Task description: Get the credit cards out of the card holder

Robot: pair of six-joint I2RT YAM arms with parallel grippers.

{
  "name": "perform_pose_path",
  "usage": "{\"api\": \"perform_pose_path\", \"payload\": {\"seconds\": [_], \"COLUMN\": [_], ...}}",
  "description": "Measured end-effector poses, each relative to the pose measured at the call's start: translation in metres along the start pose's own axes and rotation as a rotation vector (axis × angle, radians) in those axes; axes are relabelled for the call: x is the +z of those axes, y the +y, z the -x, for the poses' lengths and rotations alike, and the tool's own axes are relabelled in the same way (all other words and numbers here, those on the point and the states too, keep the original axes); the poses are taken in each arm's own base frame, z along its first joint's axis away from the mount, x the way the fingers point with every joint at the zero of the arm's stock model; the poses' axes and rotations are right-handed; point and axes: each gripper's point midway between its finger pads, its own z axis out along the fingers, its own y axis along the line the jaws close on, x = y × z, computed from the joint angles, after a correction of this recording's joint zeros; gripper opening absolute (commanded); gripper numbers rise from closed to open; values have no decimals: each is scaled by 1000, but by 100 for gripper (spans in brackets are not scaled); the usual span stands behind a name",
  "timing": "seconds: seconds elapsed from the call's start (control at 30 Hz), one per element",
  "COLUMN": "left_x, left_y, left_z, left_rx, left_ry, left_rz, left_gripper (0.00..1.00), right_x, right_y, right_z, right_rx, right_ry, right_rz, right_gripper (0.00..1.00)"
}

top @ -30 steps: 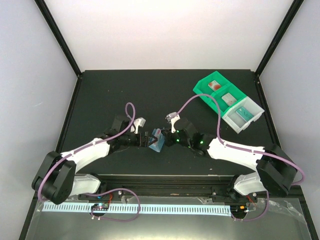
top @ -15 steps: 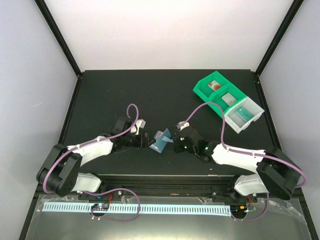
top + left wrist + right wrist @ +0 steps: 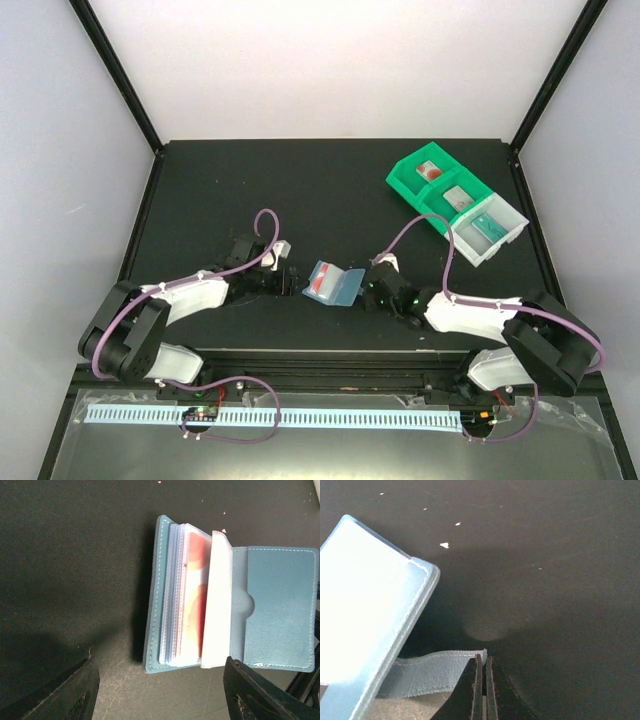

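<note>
Between left pincer [image 3: 290, 280], agape, and right pincer [image 3: 482, 656], tight on the flap [image 3: 440, 672]: card holder [image 3: 337, 285], credit cards [image 3: 192, 605] half-hidden inside.

The card holder [image 3: 334, 284] is flanked by the left gripper [image 3: 288, 281] and right gripper [image 3: 368, 290]; tabletop [image 3: 250, 180] beyond lies open, bins [image 3: 455, 200] well apart.

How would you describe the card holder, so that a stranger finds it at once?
On the black table, look between the left claw and the right claw. The card holder lies there, open like a book. Unlike the green and clear bins at the back right, it is flat, light blue, and shows a reddish card.
</note>
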Motion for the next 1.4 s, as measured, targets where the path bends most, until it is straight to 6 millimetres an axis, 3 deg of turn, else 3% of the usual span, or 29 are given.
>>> {"api": "perform_pose_path", "payload": {"seconds": [0.33,0.5,0.73,0.8,0.97,1.1,1.27,1.4], "left_x": [20,27,37,39,44,43,36,25], "left_y": [-1,-8,-16,-17,-19,-20,-28,-33], "left_z": [-2,4,5,6,3,0,3,-3], "left_rx": [-31,-43,-72,-86,-135,-166,-162,-153], "left_ry": [41,39,46,44,48,50,29,18], "left_rz": [-60,-112,-177,-192,-225,-244,-269,-277], "left_gripper": [69,68,58,54,25,3,2,2], "right_x": [8,11,11,11,11,10,-3,-24], "right_y": [-30,-30,-29,-29,-29,-30,-32,-23], "right_z": [-2,1,2,2,2,2,5,21], "right_rx": [60,70,72,74,76,76,80,85], "right_ry": [16,5,3,2,2,5,6,-26], "right_rz": [-104,-103,-101,-100,-101,-103,-104,-61], "right_gripper": [1,1,1,1,1,12,30,47]}}
